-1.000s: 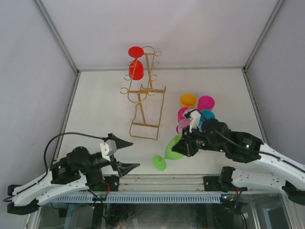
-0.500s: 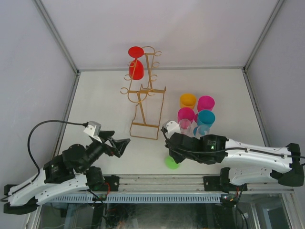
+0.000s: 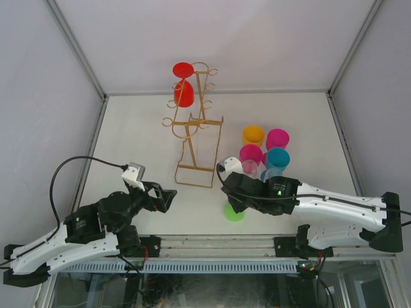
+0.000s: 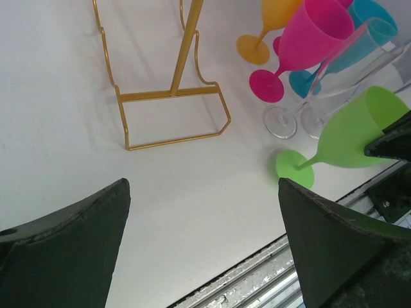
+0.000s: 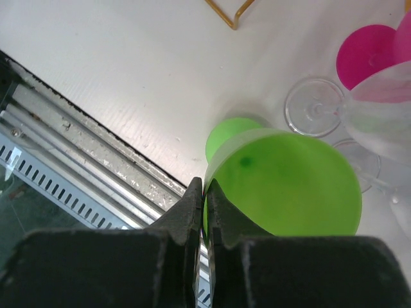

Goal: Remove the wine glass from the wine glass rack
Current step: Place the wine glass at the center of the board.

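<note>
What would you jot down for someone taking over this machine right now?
Left claw: open, empty, over the near left of the table.
Right claw: shut on the rim of the green glass, whose foot is by the table's near edge.
Rack: one red glass hangs near its top.
Done: other glasses stand right of the rack.
Left: probably let go of the green glass, then fetch the red one.
</note>
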You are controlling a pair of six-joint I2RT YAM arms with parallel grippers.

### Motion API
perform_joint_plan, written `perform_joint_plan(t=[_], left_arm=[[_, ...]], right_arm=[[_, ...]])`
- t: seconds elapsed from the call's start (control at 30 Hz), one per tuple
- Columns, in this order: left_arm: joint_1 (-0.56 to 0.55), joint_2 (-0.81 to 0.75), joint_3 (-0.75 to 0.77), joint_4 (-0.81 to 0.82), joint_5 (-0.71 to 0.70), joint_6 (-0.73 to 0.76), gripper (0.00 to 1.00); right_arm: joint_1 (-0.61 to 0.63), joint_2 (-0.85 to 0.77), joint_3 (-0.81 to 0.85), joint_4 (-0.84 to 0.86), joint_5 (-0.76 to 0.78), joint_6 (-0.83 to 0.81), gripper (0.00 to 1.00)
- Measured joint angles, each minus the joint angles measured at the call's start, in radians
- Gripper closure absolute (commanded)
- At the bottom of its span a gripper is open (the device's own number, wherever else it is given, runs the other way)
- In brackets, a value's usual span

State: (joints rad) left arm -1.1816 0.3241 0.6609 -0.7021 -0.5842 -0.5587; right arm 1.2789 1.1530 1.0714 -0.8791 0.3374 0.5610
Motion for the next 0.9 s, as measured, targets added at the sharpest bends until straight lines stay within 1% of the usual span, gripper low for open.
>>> perform_joint_plan(t=[0.13,0.33,0.4,0.5,0.6,0.9], left_arm=[[0.000,0.005,0.000,-0.007,-0.001,-0.008,0.00],[0.000,0.008,0.002,-0.021,-0.007,-0.009,0.00],[0.002,0.011,0.003,-0.024,-0.007,-0.010,0.00],[0.005,0.014,0.012,-0.037,-0.007,-0.009,0.00],[0.007,0.016,0.023,-0.042,-0.008,-0.009,0.00],[0.023,0.043,0.025,-0.047,-0.002,-0.009,0.00]], right_arm=[[-0.036,0.014,0.000,0.010,-0.020,0.001,1.00],[-0.049,0.035,0.000,0.019,-0.043,0.000,1.00],[-0.052,0.046,0.000,0.023,-0.050,0.000,0.98],[-0.059,0.063,0.000,0.024,-0.052,-0.001,0.92],[-0.064,0.070,0.000,0.025,-0.053,0.000,0.90],[-0.095,0.070,0.000,0.032,-0.050,0.005,0.89]])
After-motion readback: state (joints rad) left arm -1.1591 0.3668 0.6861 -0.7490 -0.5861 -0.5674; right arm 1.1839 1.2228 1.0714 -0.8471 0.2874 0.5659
